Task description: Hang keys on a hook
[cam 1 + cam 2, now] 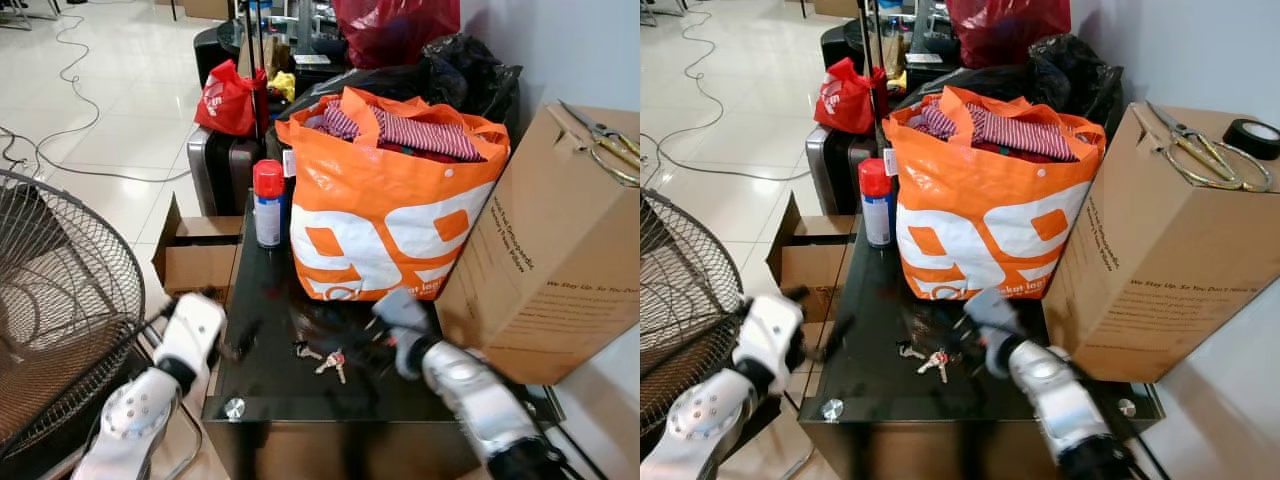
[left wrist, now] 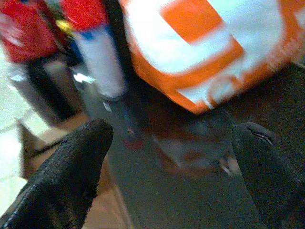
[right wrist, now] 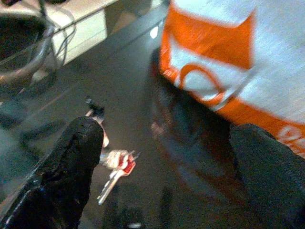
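A bunch of keys (image 1: 326, 361) with a red tag lies on the black glass table (image 1: 262, 385), near its front edge. My right gripper (image 1: 358, 345) hovers low over the table just right of the keys, open; in the right wrist view the keys (image 3: 116, 164) lie beside one black finger (image 3: 78, 157), with nothing between the fingers. My left gripper (image 1: 228, 328) is at the table's left edge, open and holding nothing, pointing across the table toward the spray can (image 2: 102, 67) and orange bag (image 2: 209, 52).
A full orange shopping bag (image 1: 390, 220) stands behind the keys, with a red-capped spray can (image 1: 267, 205) to its left. A tall cardboard box (image 1: 555, 260) carrying scissors (image 1: 605, 140) stands on the right. A fan grille (image 1: 60, 300) stands close on the left, and an open carton (image 1: 195, 255) on the floor.
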### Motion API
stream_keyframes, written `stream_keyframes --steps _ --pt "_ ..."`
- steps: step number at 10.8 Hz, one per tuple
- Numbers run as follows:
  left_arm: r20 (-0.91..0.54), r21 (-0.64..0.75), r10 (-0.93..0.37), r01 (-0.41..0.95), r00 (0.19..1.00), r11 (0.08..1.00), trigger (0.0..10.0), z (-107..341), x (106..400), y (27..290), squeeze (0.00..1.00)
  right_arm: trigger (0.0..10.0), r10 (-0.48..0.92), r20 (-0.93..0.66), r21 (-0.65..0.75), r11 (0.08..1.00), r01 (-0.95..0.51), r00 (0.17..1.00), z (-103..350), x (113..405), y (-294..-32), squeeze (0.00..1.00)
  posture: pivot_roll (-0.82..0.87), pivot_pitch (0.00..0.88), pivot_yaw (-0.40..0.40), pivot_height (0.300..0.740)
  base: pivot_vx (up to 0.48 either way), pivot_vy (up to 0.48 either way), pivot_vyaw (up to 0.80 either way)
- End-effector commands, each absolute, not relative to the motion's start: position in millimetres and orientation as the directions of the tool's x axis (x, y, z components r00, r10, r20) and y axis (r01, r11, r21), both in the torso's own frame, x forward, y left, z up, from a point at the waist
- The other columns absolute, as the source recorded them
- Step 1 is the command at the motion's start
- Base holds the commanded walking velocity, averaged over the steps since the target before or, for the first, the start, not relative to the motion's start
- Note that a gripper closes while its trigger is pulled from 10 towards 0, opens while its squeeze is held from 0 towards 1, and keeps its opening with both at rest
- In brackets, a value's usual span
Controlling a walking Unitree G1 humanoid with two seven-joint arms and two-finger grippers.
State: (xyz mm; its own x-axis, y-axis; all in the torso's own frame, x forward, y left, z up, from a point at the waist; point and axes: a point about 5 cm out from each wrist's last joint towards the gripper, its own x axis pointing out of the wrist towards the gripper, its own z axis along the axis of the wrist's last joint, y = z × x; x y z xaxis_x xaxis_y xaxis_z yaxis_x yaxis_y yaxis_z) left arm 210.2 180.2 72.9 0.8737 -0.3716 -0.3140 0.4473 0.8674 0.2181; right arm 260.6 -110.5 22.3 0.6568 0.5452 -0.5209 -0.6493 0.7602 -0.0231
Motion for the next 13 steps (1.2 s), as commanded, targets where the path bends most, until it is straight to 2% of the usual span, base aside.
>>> stream_keyframes --steps 1,2,3,4,5,6,7,8,9,10,13 --pt "-0.379 0.187 -0.453 0.546 0.807 0.817 10.0 66 199 177 0.32 10.0 0.584 -0.528 -0.005 0.724 -0.690 0.616 17 261 -106 1.00 0.07 0.000 -0.054 0.740 0.000 0.000 0.00" --pt "-0.415 0.168 -0.490 0.593 0.767 0.787 10.0 62 191 178 0.32 10.0 0.599 -0.547 0.005 0.701 -0.713 0.585 11 260 -102 1.00 0.07 0.000 -0.056 0.740 0.000 0.000 0.00" --pt "-0.416 0.169 -0.500 0.605 0.759 0.778 10.0 63 189 177 0.31 10.0 0.603 -0.566 0.004 0.684 -0.729 0.562 6 260 -99 1.00 0.08 0.000 -0.059 0.740 0.000 0.000 0.00" --pt "-0.410 0.171 -0.503 0.606 0.761 0.777 10.0 65 189 176 0.31 10.0 0.605 -0.575 0.007 0.677 -0.736 0.551 2 260 -96 0.80 0.08 0.012 -0.061 0.740 0.000 0.000 0.00" --pt "-0.403 0.167 -0.520 0.619 0.753 0.768 10.0 68 187 173 0.32 10.0 0.622 -0.578 0.022 0.659 -0.752 0.529 -3 258 -88 0.00 0.09 0.037 -0.060 0.740 0.000 0.000 0.00" --pt "-0.399 0.156 -0.537 0.632 0.743 0.759 10.0 72 183 171 0.32 6.9 0.641 -0.566 0.030 0.645 -0.764 0.518 -5 257 -79 0.00 0.10 0.060 -0.056 0.740 0.000 0.000 0.00" --pt "-0.405 0.150 -0.546 0.642 0.733 0.752 10.0 73 179 170 0.32 4.4 0.643 -0.564 0.030 0.643 -0.765 0.518 -7 256 -76 0.00 0.10 0.071 -0.054 0.740 0.000 0.000 0.00" --pt "-0.411 0.149 -0.547 0.646 0.729 0.749 10.0 73 176 169 0.32 4.3 0.629 -0.569 0.027 0.659 -0.751 0.531 -9 258 -71 0.00 0.10 0.085 -0.050 0.740 0.000 0.000 0.00" --pt "-0.414 0.148 -0.548 0.647 0.727 0.748 10.0 74 174 169 0.32 4.5 0.618 -0.562 0.043 0.686 -0.726 0.550 -9 260 -68 0.00 0.10 0.096 -0.049 0.740 0.000 0.000 0.00" --pt "-0.420 0.144 -0.549 0.650 0.723 0.746 10.0 75 171 170 0.32 10.0 0.608 -0.549 0.045 0.707 -0.706 0.574 -8 262 -64 0.00 0.10 0.110 -0.047 0.740 0.000 0.000 0.00" --pt "-0.434 0.129 -0.553 0.657 0.711 0.743 10.0 76 164 167 0.32 10.0 0.557 -0.535 0.080 0.782 -0.618 0.635 -6 269 -61 0.00 0.10 0.126 -0.050 0.740 0.000 0.000 0.00"
